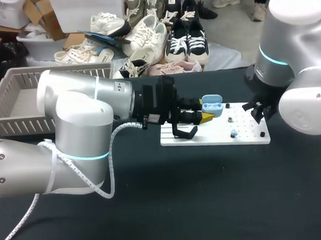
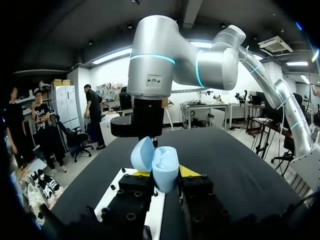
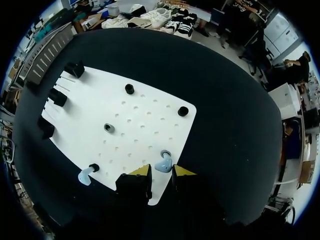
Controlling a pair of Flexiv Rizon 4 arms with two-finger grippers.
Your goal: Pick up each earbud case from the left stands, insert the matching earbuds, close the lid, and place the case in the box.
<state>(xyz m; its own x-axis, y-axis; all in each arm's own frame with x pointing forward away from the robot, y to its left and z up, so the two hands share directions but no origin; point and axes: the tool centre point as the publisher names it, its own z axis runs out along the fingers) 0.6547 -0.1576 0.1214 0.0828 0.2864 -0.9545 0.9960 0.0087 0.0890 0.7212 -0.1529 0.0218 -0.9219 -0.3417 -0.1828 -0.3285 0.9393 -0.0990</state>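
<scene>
My left gripper [image 2: 164, 174] is shut on a light blue earbud case [image 2: 162, 167], which it holds above the white board [image 1: 215, 133] with the lid [image 2: 141, 154] open. In the head view the earbud case [image 1: 211, 106] is over the board's middle. My right gripper [image 3: 161, 172] is low over the board's near edge, its fingers apart. A light blue earbud [image 3: 163, 162] sits on its holder just ahead of the gap between the tips. A second blue earbud [image 3: 85, 175] rests in a black holder further along the same edge. In the head view my right gripper [image 1: 258, 112] is over the board's right end.
Black stands [image 3: 57, 96] line the board's far side, and small black and grey posts [image 3: 129, 89] dot its middle. A grey slatted basket [image 1: 19, 100] stands at the table's left. The black tabletop in front of the board is bare.
</scene>
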